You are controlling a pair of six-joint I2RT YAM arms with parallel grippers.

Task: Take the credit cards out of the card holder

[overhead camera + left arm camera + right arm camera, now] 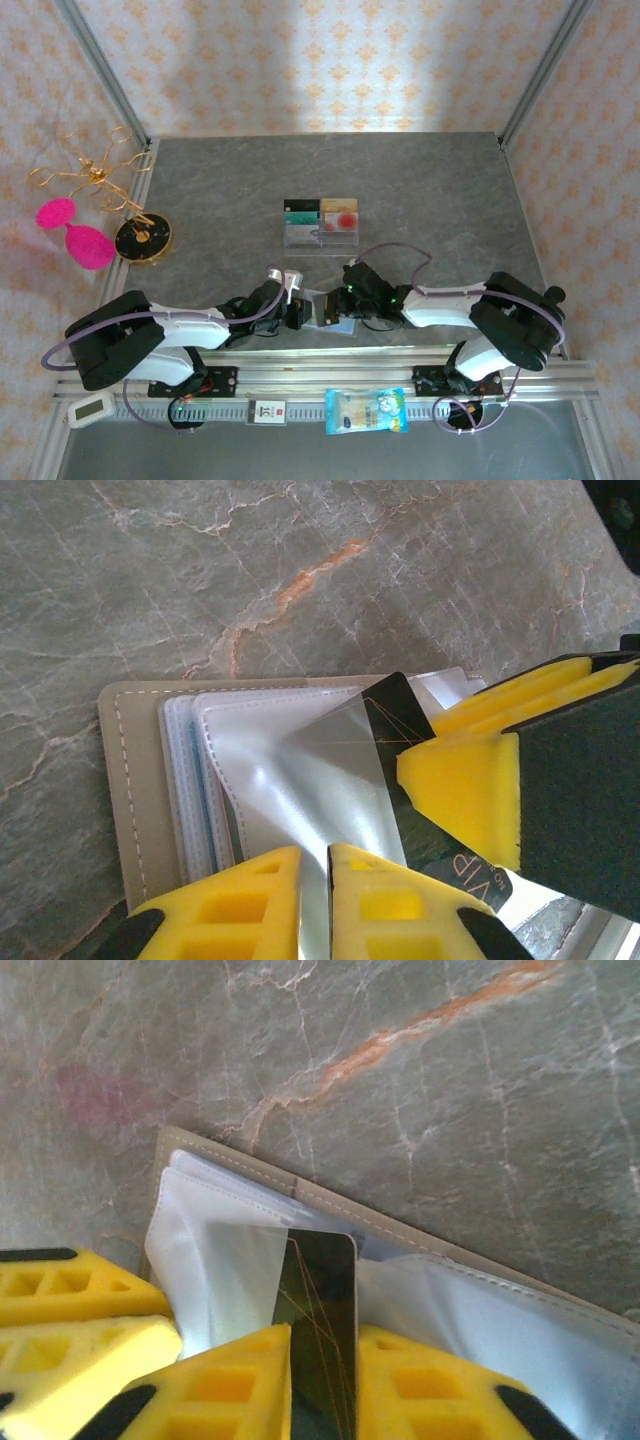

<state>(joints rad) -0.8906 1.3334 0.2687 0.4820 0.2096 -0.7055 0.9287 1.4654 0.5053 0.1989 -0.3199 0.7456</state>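
The card holder lies open on the table, tan cover down and clear pocket leaves turned up. In the overhead view we find it low in the centre of the frame, between the two arms. A dark card stands partway out of one pocket. Its far end seems to be under the plastic, and the rest is clear of it. We judge that a split of work explains the pose. One arm pins the holder so it cannot follow, while the other is to draw the card out through the pocket mouth.

The left fingers, at the bottom of their own wrist view, stand almost together with only a sliver between them. The glossy pocket leaf runs into that sliver, so we read them as pinched on the holder's leaf. The right fingers sit one to each side of the dark card, still closing with a clear gap between them, which we take as the start of a clamp on the card. Further up the overhead frame, other cards already rest in a clear tray, well apart from the holder.
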